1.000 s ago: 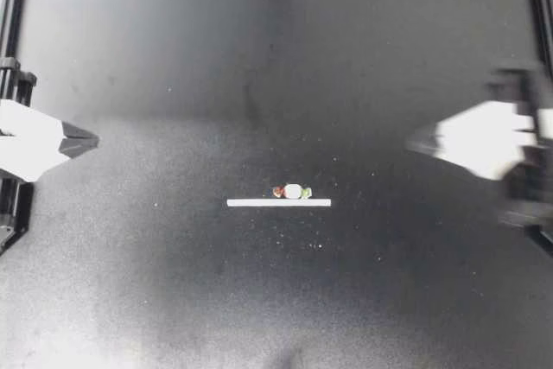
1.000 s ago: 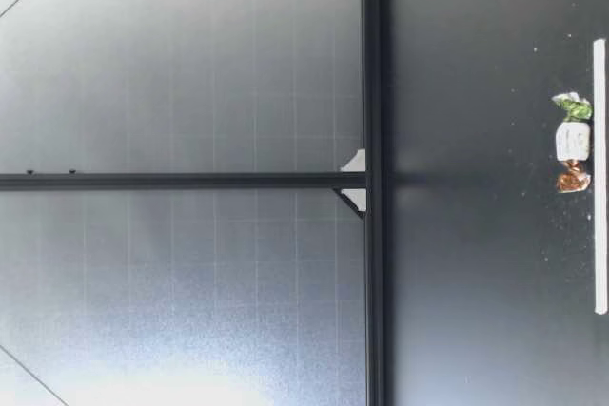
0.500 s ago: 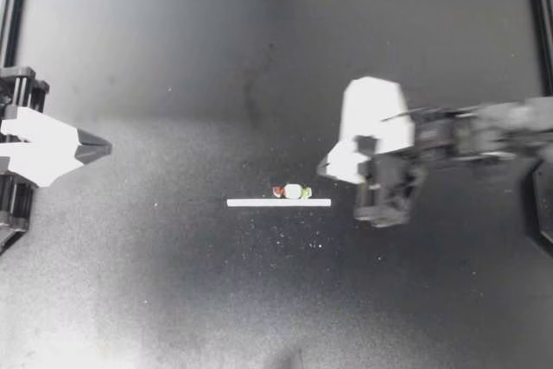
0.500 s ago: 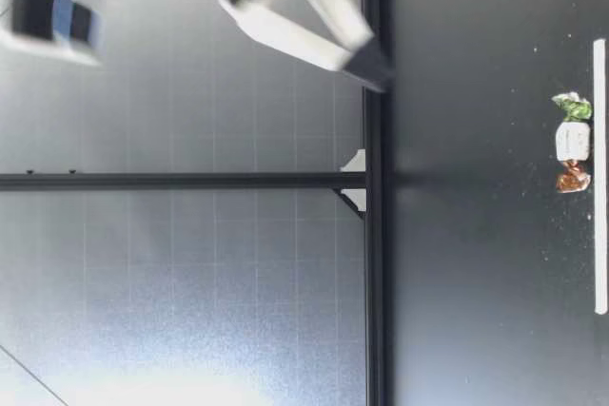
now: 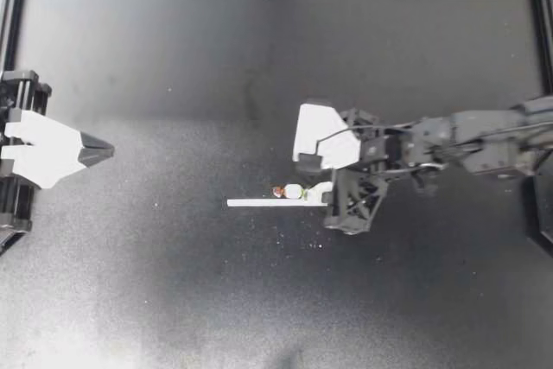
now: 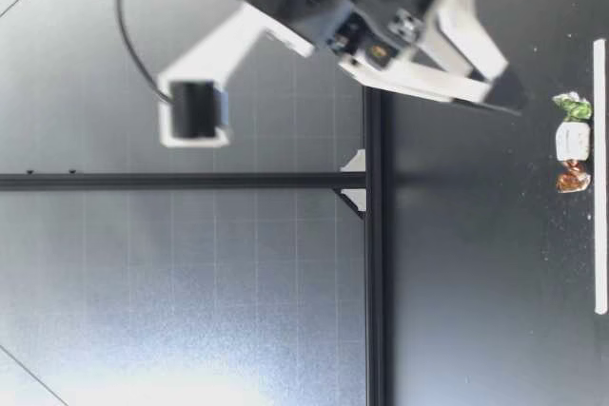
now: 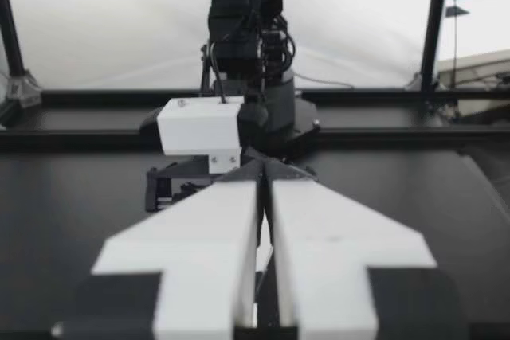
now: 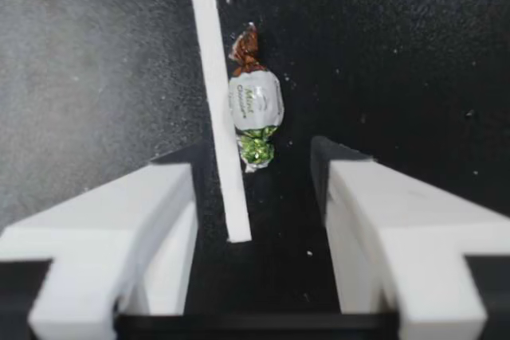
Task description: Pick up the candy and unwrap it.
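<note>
right tool (image 5: 307, 176), wide and empty just short of the candy (image 5: 292, 190), needed to straddle its middle without catching the white strip (image 5: 268, 202).

From above, my right gripper (image 5: 308, 179) hides the white strip's (image 5: 268, 202) 3 o'clock end. My left gripper's (image 5: 102, 146) arm is cut off at 9 o'clock.

White strip (image 5: 278, 203) laid close along one side of candy (image 5: 293, 191), other side left clear, bare table (image 5: 173, 58) all around.
</note>
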{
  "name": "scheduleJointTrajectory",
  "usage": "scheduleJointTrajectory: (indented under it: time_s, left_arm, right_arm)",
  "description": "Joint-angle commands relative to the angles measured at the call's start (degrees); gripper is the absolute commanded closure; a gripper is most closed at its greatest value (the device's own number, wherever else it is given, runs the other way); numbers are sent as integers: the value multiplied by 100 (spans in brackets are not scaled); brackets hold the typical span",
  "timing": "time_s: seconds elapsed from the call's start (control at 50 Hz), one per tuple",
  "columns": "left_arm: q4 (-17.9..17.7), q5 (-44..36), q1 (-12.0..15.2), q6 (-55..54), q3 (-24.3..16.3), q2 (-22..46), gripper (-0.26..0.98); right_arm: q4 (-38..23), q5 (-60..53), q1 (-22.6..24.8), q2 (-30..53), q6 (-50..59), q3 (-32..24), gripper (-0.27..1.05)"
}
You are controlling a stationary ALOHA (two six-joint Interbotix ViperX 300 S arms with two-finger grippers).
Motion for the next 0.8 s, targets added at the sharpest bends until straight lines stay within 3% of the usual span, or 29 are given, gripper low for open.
scheduleJointTrajectory:
  time_s: [0.0, 0.64, 0.78]
  left_arm:
    - [-9, -44, -9, 18, -62, 26, 80]
    - [-9, -26, -18, 0, -62, 26, 80]
    - [-9, -9, -18, -18, -53, 26, 80]
  right_arm:
    - [-9, 44, -35, 26, 44, -193, 28]
    - [-9, 510, -35, 571, 589, -554, 28]
    - [-9, 668, -35, 686, 606, -615, 34]
